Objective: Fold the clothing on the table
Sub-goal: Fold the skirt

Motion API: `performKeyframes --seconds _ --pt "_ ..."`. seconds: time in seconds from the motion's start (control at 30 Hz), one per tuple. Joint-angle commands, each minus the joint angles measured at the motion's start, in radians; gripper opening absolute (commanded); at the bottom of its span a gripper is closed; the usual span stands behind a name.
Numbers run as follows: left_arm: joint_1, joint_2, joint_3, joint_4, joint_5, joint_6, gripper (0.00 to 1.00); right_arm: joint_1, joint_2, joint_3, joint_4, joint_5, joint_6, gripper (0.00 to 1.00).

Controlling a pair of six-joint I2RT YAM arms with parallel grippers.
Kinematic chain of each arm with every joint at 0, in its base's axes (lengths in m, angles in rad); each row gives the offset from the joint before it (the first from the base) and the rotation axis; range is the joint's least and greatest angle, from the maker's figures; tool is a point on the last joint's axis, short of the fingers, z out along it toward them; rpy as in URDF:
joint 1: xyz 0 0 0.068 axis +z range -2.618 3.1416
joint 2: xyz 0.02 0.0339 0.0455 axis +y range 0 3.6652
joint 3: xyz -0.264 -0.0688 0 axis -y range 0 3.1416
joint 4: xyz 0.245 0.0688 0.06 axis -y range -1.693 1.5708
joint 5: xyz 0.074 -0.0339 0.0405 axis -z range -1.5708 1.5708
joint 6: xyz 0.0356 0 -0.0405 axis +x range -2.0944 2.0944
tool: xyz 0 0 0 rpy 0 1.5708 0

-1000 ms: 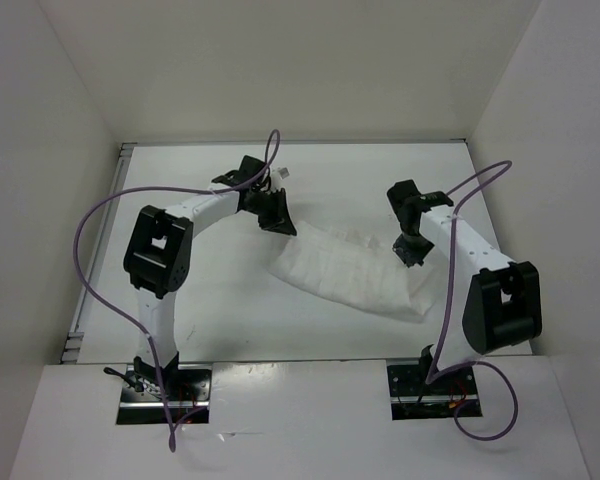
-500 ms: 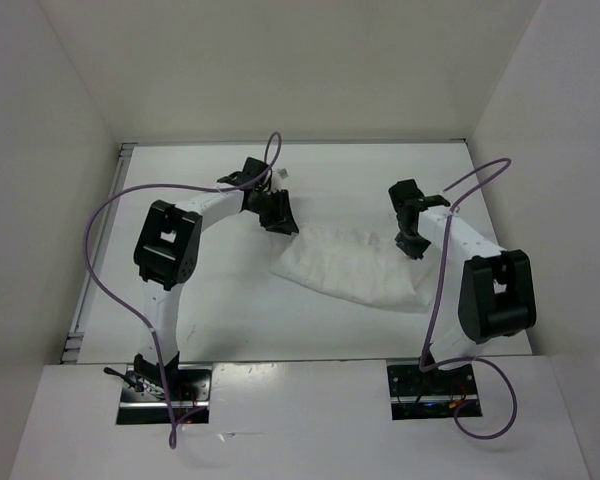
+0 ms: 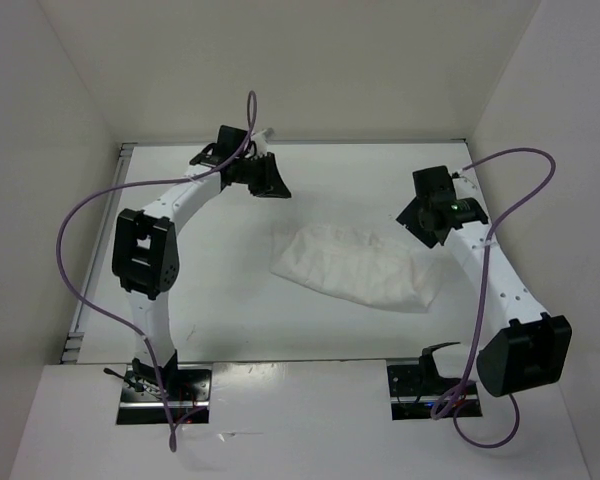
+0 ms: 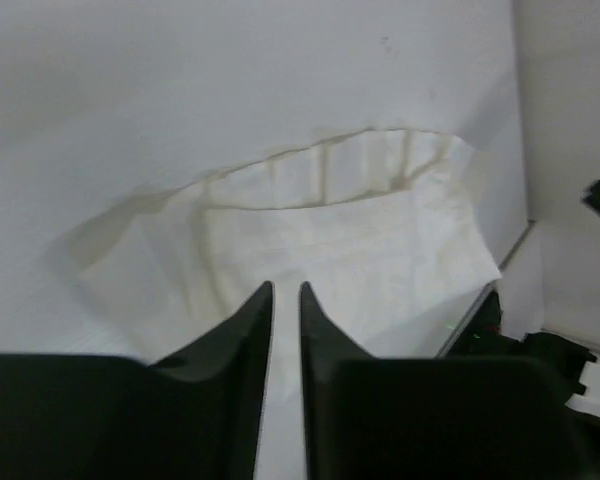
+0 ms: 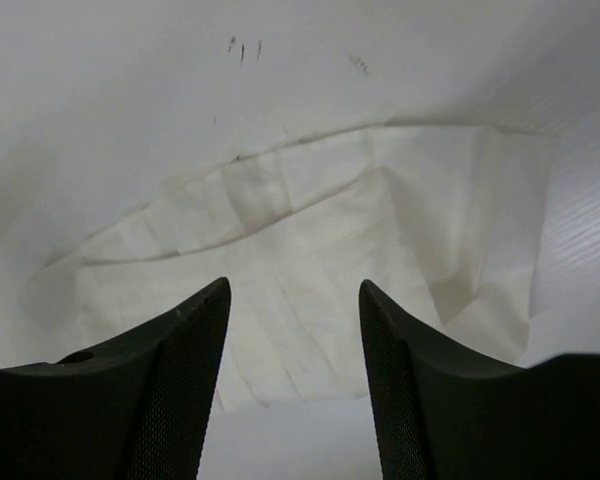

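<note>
The clothing is a wrinkled white piece lying in a folded band on the table, right of centre. My left gripper hangs over bare table behind and left of it, clear of the fabric. In the left wrist view its jaws stand a narrow slit apart with nothing between them, and the clothing lies ahead. My right gripper hovers at the fabric's far right end. In the right wrist view it is partly open and empty above the clothing.
Upright white walls close in the table on the left, back and right. A thin metal rim runs along the left edge. Purple cables loop off both arms. A few small dark marks dot the table beyond the fabric.
The right gripper has opened and both have let go of the clothing. The left one has drawn back towards the far wall, the right one up and back. The fabric has settled flat.
</note>
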Motion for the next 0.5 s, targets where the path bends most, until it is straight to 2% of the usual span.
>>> performKeyframes --seconds 0.0,0.07,0.2,0.33,0.47 --pt "-0.057 -0.036 0.020 -0.043 0.119 0.094 0.14 -0.005 0.028 -0.008 -0.052 -0.162 -0.005 0.60" --pt "-0.068 -0.007 0.020 -0.043 0.168 0.109 0.00 -0.005 0.057 -0.050 -0.008 -0.248 -0.005 0.60" --pt "-0.115 0.102 0.052 -0.109 0.231 0.155 0.00 -0.005 0.131 -0.080 0.004 -0.316 -0.015 0.60" --pt "-0.151 0.171 0.069 -0.153 0.186 0.165 0.00 -0.005 0.217 -0.129 -0.009 -0.353 -0.028 0.58" --pt "-0.151 0.241 -0.003 -0.163 0.117 0.156 0.00 0.004 0.246 -0.180 0.023 -0.353 -0.017 0.58"
